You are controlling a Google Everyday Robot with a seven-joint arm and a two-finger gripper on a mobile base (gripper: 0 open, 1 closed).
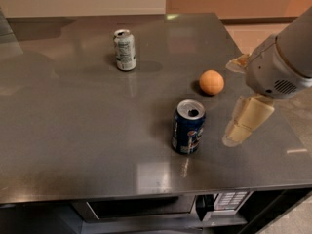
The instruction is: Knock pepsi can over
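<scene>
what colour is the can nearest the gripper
The pepsi can is dark blue with a silver top, camera view; the gripper hangs beside it.

dark blue aluminium pepsi can (188,128), red-white-blue logo, silver top | silver-and-green can (125,50) | round orange ball (211,82) | glossy grey counter (73,130) | cream end effector (246,122), right of pepsi can
</scene>
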